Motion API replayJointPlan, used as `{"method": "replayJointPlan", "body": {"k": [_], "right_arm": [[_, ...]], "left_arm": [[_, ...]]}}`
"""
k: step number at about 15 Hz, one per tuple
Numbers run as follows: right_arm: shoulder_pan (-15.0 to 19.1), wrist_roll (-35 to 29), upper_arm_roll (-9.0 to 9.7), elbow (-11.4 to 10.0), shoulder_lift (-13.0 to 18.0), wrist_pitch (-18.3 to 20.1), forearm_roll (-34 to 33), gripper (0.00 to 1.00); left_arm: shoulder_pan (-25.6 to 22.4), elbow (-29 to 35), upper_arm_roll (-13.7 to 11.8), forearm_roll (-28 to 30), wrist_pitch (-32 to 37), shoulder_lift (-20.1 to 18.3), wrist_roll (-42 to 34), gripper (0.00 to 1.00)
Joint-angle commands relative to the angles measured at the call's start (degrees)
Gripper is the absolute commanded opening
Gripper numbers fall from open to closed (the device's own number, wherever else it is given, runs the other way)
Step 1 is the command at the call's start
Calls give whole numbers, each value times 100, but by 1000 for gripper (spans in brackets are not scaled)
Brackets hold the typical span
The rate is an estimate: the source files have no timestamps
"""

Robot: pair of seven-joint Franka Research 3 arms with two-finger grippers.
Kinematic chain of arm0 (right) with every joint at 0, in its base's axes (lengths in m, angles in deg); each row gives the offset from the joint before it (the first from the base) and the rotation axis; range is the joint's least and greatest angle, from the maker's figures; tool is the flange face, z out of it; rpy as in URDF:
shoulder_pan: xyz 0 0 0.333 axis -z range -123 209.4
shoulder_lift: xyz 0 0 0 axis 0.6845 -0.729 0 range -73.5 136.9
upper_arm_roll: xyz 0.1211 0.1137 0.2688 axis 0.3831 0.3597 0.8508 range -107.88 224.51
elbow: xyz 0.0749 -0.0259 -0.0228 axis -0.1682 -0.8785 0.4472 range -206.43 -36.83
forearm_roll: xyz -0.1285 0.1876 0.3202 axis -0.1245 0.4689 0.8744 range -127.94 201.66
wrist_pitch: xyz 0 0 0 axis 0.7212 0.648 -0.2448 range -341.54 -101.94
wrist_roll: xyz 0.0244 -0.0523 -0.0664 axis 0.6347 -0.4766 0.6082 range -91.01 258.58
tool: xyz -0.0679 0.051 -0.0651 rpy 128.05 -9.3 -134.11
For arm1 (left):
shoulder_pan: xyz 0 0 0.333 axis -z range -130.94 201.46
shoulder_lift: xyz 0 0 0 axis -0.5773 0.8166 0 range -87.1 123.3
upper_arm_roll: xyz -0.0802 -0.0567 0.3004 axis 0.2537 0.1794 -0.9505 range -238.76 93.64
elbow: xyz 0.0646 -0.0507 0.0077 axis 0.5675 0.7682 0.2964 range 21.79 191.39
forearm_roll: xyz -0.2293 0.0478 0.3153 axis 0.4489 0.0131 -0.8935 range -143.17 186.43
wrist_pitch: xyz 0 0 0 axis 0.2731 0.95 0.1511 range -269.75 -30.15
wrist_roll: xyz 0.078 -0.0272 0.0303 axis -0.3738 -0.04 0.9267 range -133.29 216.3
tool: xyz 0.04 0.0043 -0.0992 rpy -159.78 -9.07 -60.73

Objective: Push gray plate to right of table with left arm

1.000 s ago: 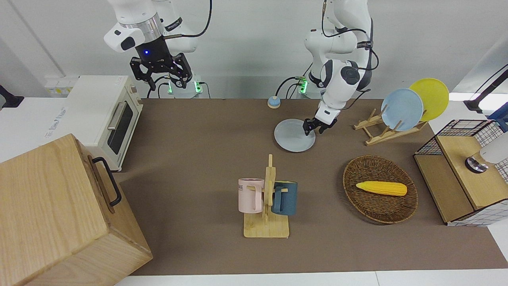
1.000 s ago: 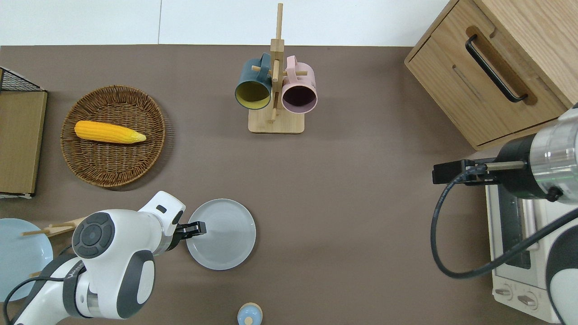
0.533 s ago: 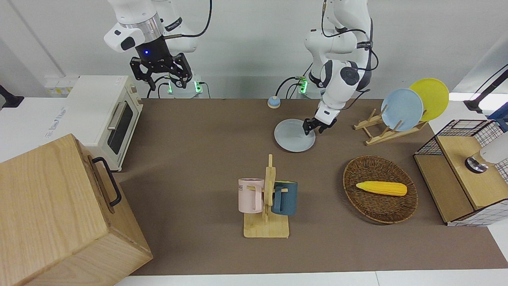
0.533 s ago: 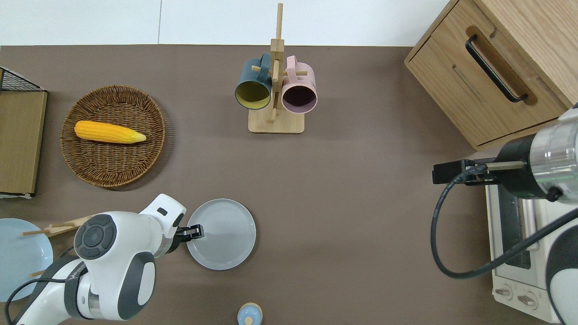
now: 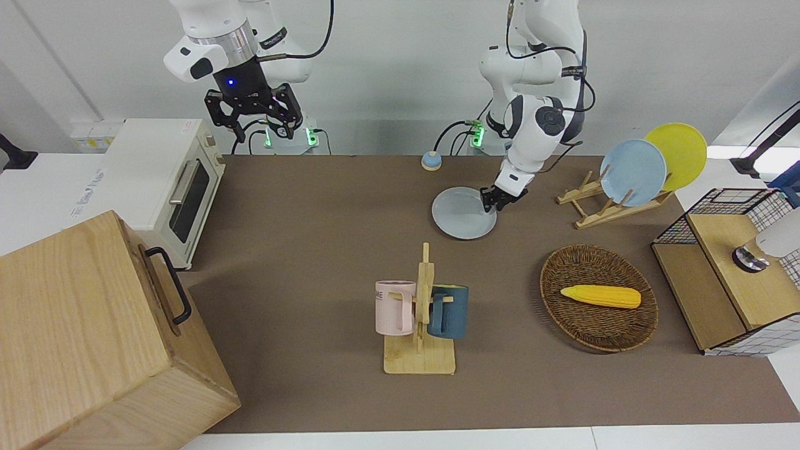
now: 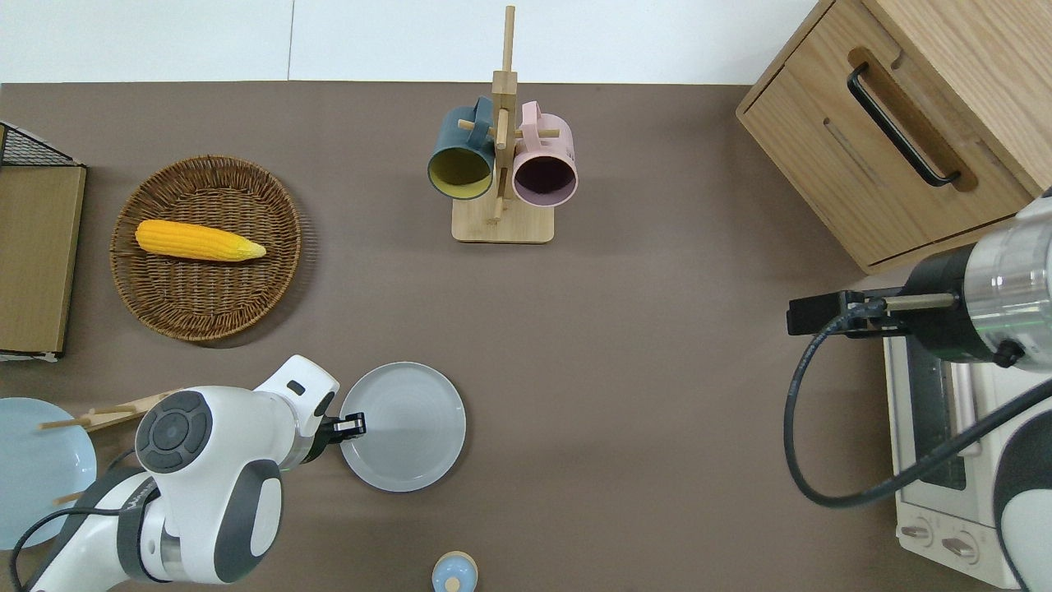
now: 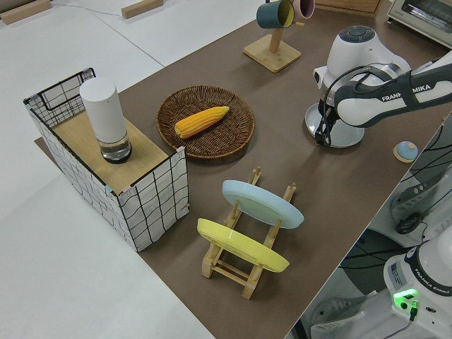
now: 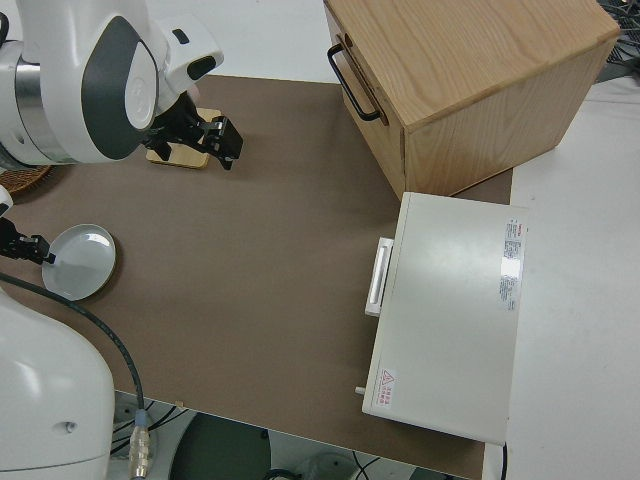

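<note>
In the overhead view, a wicker basket (image 6: 205,247) holding a corn cob (image 6: 200,241) is seen toward the left arm's end of the table (image 6: 641,395). The left gripper (image 6: 349,425) is found low at the rim of the gray plate (image 6: 403,427), on the edge facing the left arm's end; whether contact is made cannot be told. Its fingers appear drawn close together with nothing held between them. The gray plate lies flat near the robots' edge, roughly mid-table, nearer to the robots than the mug rack (image 6: 501,164). Farther along, a wide stretch of bare table is seen, then the wooden cabinet (image 6: 896,123) and toaster oven (image 6: 937,427). The right gripper (image 5: 253,115) is parked, its fingers spread. The push is judged barely begun: nearly the whole travel toward the right arm's end is left.
</note>
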Motion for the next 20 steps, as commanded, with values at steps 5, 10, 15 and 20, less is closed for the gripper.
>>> {"method": "replayJointPlan", "body": {"k": [5,10,15,20], "right_arm": [[37,-12,23,81,-36,31,92,996],[37,-12,23,81,-36,31,92,996],[37,-12,23,81,-36,31,92,996],[37,-12,23,81,-36,31,92,996]], "left_arm": [[-12,130,-49,89,-91,-31,-198,4],[-3,130,-49,89,-82,-31,-189,0],[76,122,-22,89,-82,-22,-92,0],[444,95,-14,97,-82,-22,232,0]]}}
